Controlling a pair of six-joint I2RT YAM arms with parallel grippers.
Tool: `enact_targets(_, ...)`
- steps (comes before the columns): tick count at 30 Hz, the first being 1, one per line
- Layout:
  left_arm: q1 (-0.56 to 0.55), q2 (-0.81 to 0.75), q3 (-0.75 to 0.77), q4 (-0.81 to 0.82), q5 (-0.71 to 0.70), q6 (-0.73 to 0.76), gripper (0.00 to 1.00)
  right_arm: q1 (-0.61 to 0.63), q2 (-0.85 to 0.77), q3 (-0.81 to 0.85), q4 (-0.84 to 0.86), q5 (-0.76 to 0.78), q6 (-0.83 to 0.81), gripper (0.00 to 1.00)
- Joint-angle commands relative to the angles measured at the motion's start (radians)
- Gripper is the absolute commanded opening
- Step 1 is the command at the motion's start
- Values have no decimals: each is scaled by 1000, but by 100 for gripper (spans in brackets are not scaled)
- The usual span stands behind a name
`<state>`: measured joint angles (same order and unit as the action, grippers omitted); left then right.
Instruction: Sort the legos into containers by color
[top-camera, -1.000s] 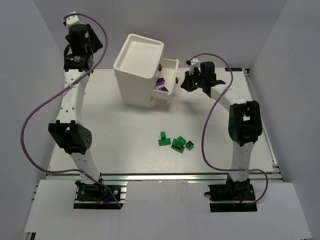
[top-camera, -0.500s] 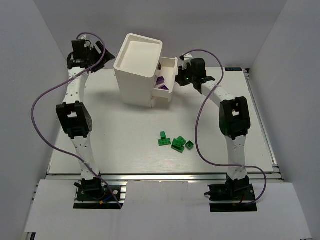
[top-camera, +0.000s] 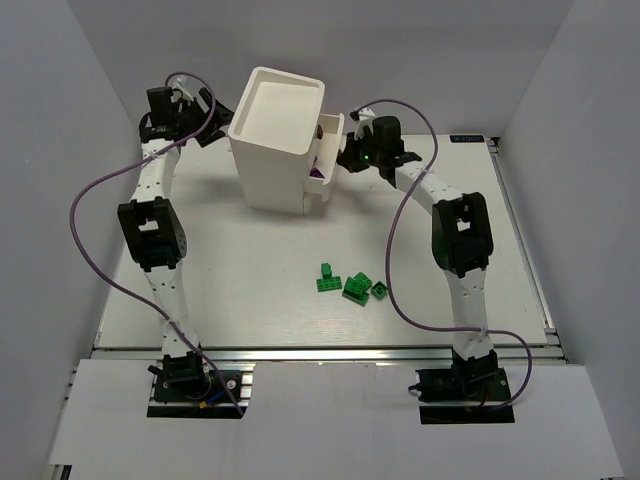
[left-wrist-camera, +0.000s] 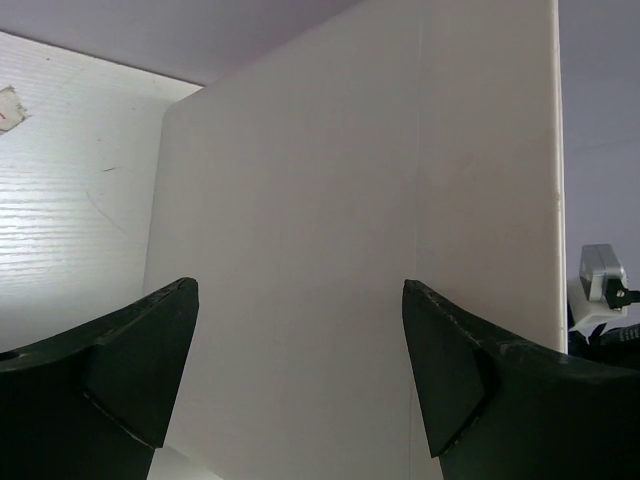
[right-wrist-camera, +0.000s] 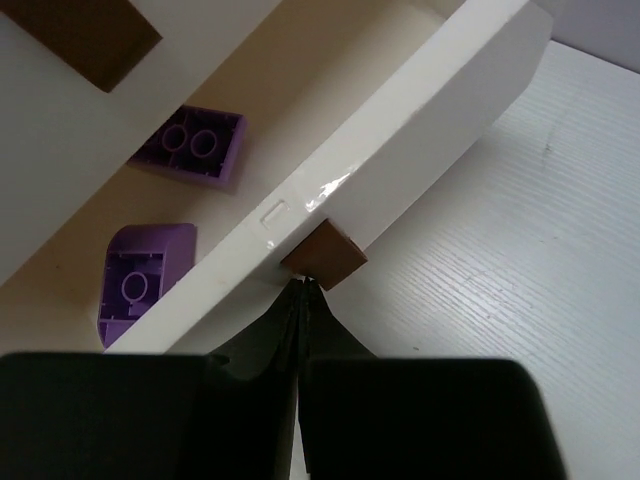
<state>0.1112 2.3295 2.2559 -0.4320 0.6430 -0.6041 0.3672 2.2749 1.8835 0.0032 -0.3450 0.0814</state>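
Cabinet (top-camera: 275, 140) stands at the far middle of the table (top-camera: 230, 290), its part-open drawer (right-wrist-camera: 430, 110) sticking out on the right side with two bricks (right-wrist-camera: 195, 145) lying inside, one nearer the drawer front than the other. Left gripper (top-camera: 203, 118) sits just beside the cabinet's left wall, facing it; right gripper (right-wrist-camera: 300, 300) is on the opposite side, before the drawer front, tips touching the knob (right-wrist-camera: 323, 255). Loose bricks (top-camera: 350, 284) lie huddled on the table well before the cabinet, nearer the right arm (top-camera: 462, 240) than the left arm (top-camera: 150, 235)
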Motion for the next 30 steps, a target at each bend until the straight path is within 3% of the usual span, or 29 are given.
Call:
enact_targets(1, -57, -4, 18, 47, 162, -26, 93, 33, 5, 48, 55, -48, 29, 0)
enact_targets(13, -76, -22, -15, 15, 147, -17, 93, 79, 93, 150, 95, -120, 70, 0)
enact_targets(21, -55, -48, -51, -16, 92, -16, 94, 76, 71, 111, 112, -118, 70, 0)
enact_targets(26, -19, -88, -73, -42, -38, -28, 96, 15, -26, -19, 118, -192, -29, 37)
enact_targets(30, 21, -116, -81, -106, -141, -31, 97, -39, -90, -150, 158, -262, -77, 54)
